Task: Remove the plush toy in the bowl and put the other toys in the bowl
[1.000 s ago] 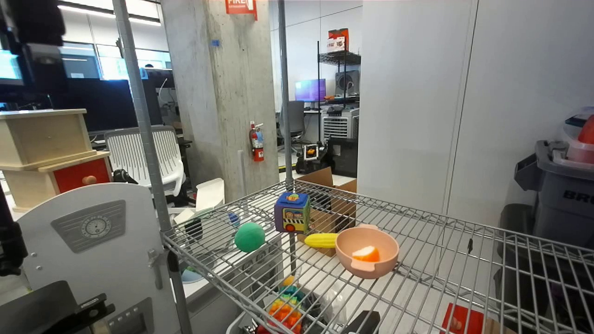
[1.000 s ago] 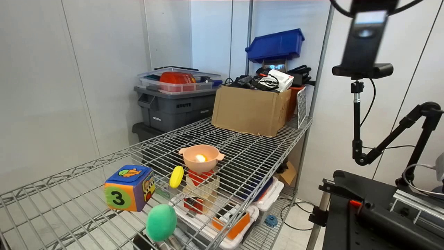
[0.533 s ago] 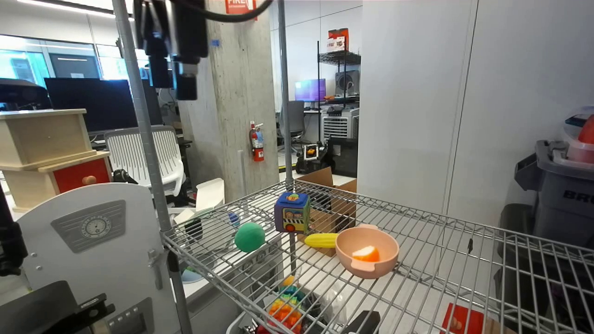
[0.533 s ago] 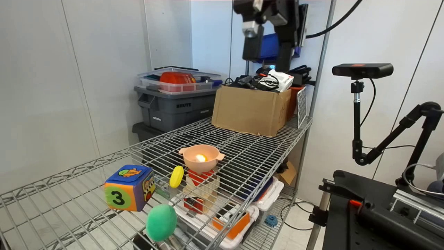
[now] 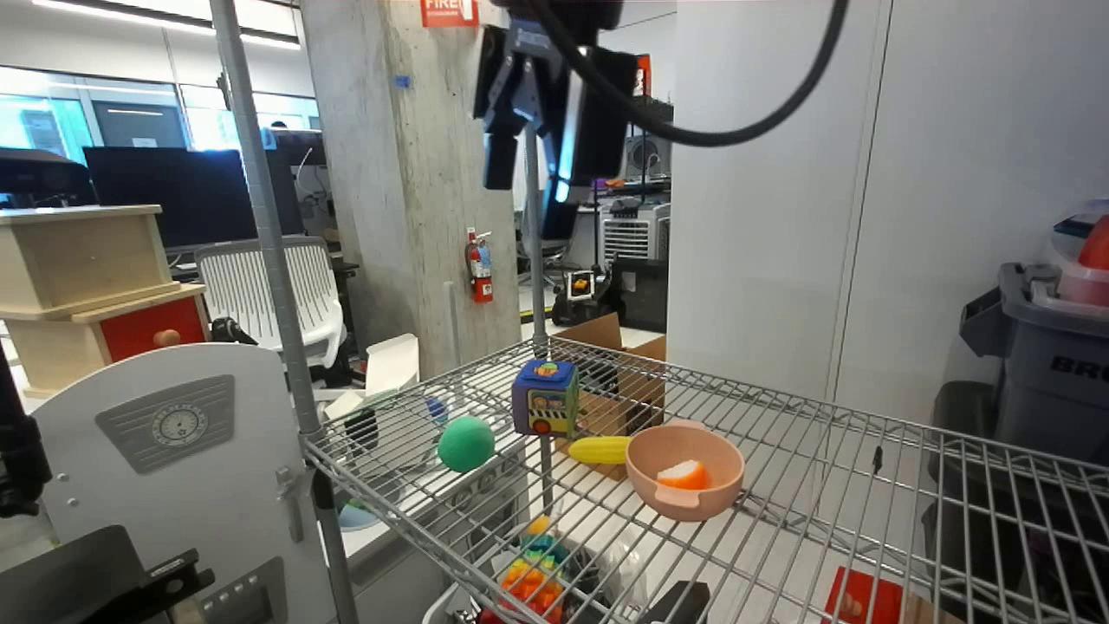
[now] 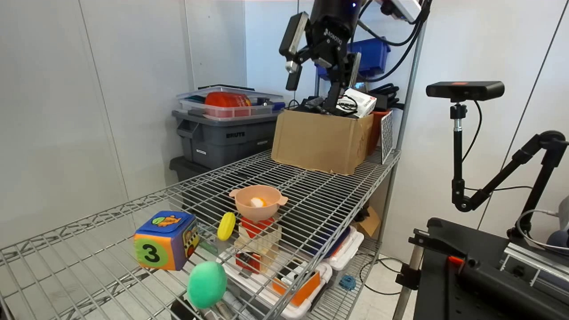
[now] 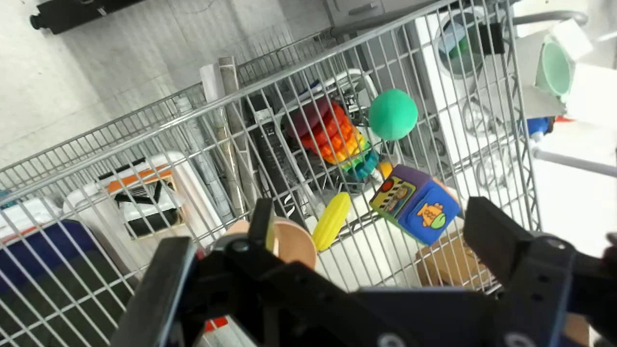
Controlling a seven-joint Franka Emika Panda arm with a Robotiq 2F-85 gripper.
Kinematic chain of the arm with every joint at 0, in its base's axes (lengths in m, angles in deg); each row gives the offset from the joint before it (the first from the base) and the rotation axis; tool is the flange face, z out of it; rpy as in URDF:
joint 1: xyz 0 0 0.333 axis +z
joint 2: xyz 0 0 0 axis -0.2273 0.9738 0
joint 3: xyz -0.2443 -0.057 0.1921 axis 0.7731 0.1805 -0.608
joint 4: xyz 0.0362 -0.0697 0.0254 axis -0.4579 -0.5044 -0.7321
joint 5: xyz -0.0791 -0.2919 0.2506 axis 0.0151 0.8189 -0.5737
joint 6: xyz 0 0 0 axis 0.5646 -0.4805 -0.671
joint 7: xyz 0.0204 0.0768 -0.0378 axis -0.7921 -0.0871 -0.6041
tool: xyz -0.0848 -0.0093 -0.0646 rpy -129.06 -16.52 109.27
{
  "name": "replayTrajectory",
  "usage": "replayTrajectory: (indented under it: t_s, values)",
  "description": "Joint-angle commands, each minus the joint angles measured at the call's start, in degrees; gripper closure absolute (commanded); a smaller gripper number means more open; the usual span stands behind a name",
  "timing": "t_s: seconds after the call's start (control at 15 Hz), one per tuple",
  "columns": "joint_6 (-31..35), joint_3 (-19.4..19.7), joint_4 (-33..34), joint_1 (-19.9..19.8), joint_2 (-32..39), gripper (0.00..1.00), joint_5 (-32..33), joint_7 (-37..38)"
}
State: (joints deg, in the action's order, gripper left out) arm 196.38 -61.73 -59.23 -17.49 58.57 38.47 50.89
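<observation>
The plush toy, an orange lump with a white end, lies in the bowl in both exterior views (image 5: 684,474) (image 6: 258,202). In the wrist view a finger hides most of it. The tan-orange bowl (image 5: 726,468) (image 6: 254,214) (image 7: 300,243) stands on the wire shelf. The yellow toy (image 5: 596,449) (image 6: 226,226) (image 7: 332,220) lies close beside the bowl. The green ball (image 5: 466,444) (image 6: 207,285) (image 7: 393,114) sits near the shelf's edge. My gripper (image 5: 528,195) (image 6: 313,91) (image 7: 373,217) is open and empty, high above the shelf, fingers pointing down.
A blue-and-purple toy cube (image 5: 546,399) (image 6: 166,240) (image 7: 417,205) stands on the shelf between the ball and the yellow toy. A cardboard box (image 6: 315,140) with cables stands farther along the shelf. Metal shelf posts (image 5: 269,217) rise at the corners.
My gripper has swung in over the shelf, moving from the left to the middle in an exterior view, and has come lower. The bowl and toys have not moved.
</observation>
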Motion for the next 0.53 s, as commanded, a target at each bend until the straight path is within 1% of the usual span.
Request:
replayTrajectory:
  t_s: [0.0,0.2,0.33,0.47]
  values:
    - [0.8,0.3,9.4,-3.0,9.9,0.0,-4.8,-0.3]
    - [2.3,-0.3,17.2,-4.7,17.6,0.0,-5.7,2.5]
    - [2.6,-0.5,23.1,-5.1,22.8,0.0,-4.5,5.6]
    - [1.9,-0.8,30.5,-4.9,28.9,0.0,-2.9,9.4]
